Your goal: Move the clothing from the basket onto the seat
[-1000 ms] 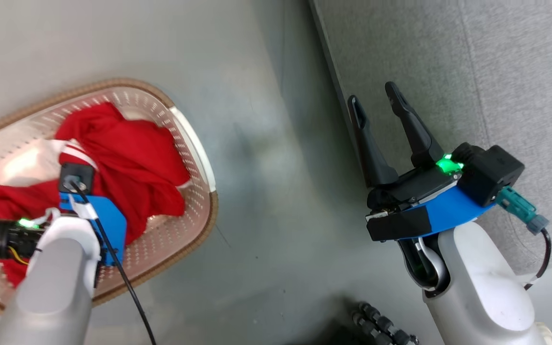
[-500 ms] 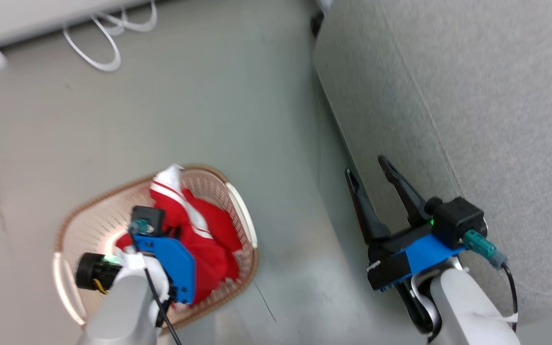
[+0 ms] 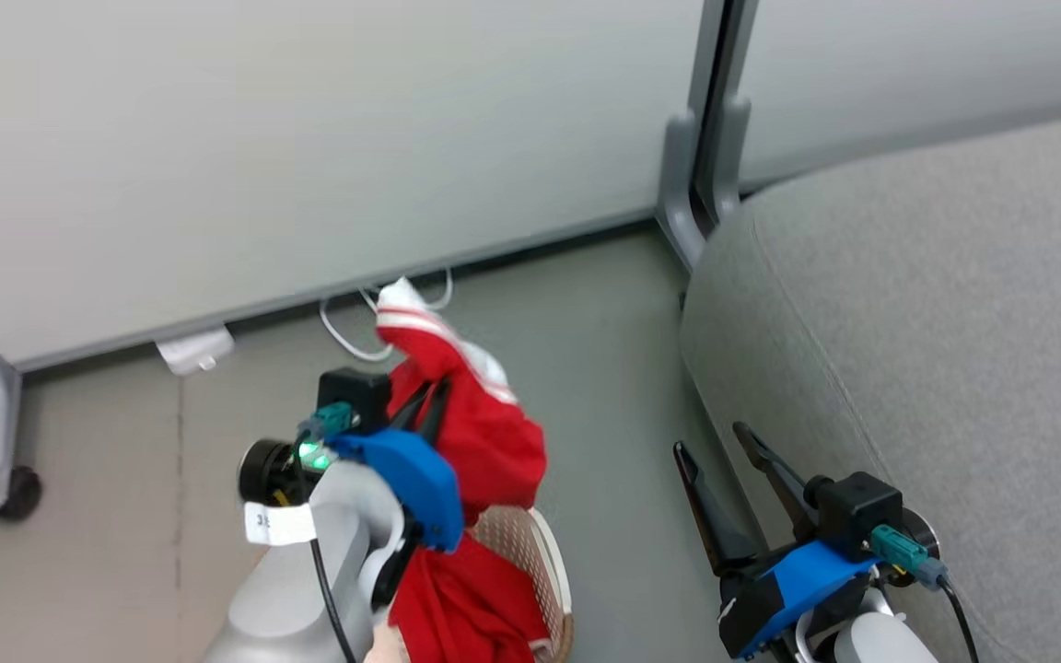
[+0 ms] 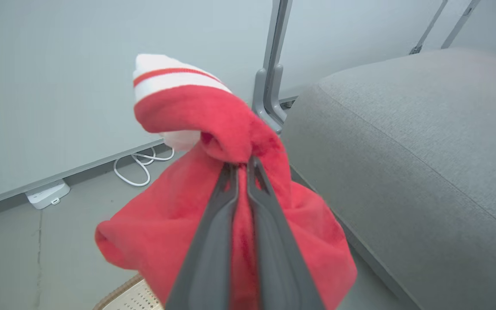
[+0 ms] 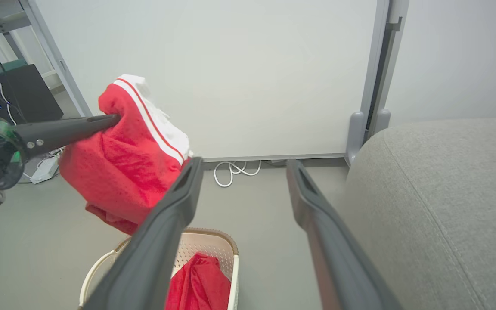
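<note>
Nearest, low centre: basket (image 3: 553,562), cream with brown rim, on grey floor (image 3: 604,368). Inside it, second red garment (image 5: 198,280), bunched up. Near right: right pincer (image 3: 711,442), fingers spread wide apart with nothing between them, just beside left edge of seat (image 3: 954,322). Near left, above basket: left pincer (image 3: 429,398), clamped together on held red garment (image 3: 489,442). Fold pinched at fingertips, white striped band flopped over the top, rest hanging in the air above basket. Right side, running near to far: the seat, grey woven cushion with a seam, well apart from held red garment. Far left on floor: white cable (image 3: 355,336) looped at wall base, small white box (image 3: 194,350) just beside. Farthest: pale wall panel (image 3: 309,138), grey post (image 3: 698,175) at seat's far corner.
</note>
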Controlling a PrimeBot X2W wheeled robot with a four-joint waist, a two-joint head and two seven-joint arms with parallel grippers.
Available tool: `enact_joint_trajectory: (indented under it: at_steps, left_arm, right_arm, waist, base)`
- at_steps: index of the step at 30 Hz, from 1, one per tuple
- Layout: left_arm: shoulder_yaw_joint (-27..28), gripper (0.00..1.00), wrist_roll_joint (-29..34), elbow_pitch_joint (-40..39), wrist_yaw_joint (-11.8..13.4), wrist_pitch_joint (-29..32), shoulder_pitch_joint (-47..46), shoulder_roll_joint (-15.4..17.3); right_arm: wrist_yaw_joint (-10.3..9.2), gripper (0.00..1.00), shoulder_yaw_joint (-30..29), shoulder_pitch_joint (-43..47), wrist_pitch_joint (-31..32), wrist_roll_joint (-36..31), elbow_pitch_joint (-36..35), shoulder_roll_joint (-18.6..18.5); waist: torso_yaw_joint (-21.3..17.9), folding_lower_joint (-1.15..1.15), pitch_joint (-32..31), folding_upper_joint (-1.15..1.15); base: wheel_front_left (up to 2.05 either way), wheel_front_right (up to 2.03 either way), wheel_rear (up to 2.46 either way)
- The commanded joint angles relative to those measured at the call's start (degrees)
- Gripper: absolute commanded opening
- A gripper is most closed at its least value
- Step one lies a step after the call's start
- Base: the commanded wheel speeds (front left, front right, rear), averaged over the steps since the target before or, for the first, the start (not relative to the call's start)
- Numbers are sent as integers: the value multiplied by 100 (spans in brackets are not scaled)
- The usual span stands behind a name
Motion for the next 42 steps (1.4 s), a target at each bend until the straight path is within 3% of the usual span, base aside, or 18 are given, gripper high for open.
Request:
enact_joint_trajectory:
  at_steps: [1,10,23,31,42]
  left_arm:
    - [-155,0,-160,-203,-41,-46,-183,-16]
    - [-679,0,-628,-672,112,17,-546,-12]
    - [-1061,0,-859,-656,276,0,-643,-13]
    - [-1278,0,-1014,-726,304,27,-716,-13]
    - [-1633,0,-1229,-908,333,44,-797,-13]
  right_arm:
    - [3,100,15,117,48,-45,-68,-22]
    - [3,100,113,303,226,10,-278,-22]
    - [3,100,403,213,426,-99,-325,-19]
    - [3,100,982,-426,582,-479,108,-20]
    - [2,100,1373,-1425,388,-420,1023,-17]
  waist:
    - [197,3,-365,-1]
    - [195,3,-511,-1]
    - [150,3,-459,-1]
    - [172,3,-401,-1]
    - [271,3,-377,-1]
  base:
    - [0,0,0]
    - [0,0,0]
    - [0,0,0]
    - [0,0,0]
    - [0,0,0]
